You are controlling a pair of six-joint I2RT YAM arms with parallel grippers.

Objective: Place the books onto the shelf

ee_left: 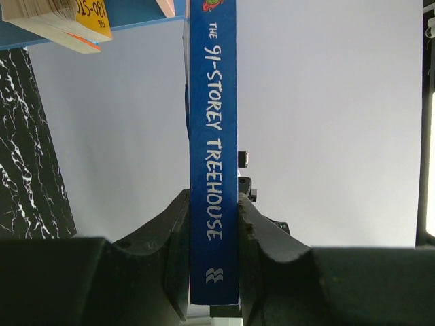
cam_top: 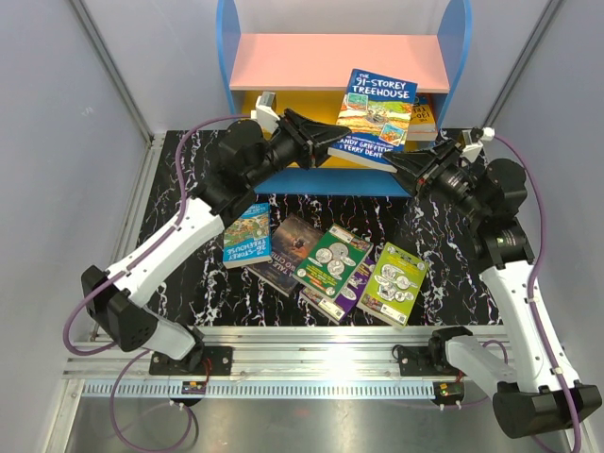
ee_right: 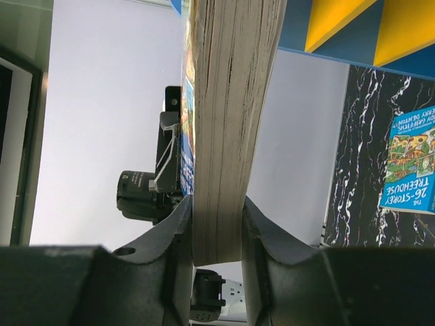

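Note:
A blue "91-Storey Treehouse" book (cam_top: 377, 113) hangs tilted in front of the shelf (cam_top: 340, 61), which has blue sides and a pink top board. My left gripper (cam_top: 335, 142) is shut on its blue spine (ee_left: 213, 136), one jaw on each cover. From the right, my right gripper (cam_top: 394, 160) has its jaws against both sides of the page edge (ee_right: 228, 102). Several more books lie on the marbled table: a blue "26-Storey Treehouse" (cam_top: 247, 236), a dark brown one (cam_top: 288, 247), a green coin one (cam_top: 332, 260) and a lime coin one (cam_top: 394, 283).
A yellow-orange book (cam_top: 423, 115) lies on the shelf's yellow board behind the held book; its corner (ee_left: 81, 17) shows in the left wrist view. Grey walls close in both sides. The aluminium rail (cam_top: 311, 363) with the arm bases runs along the near edge.

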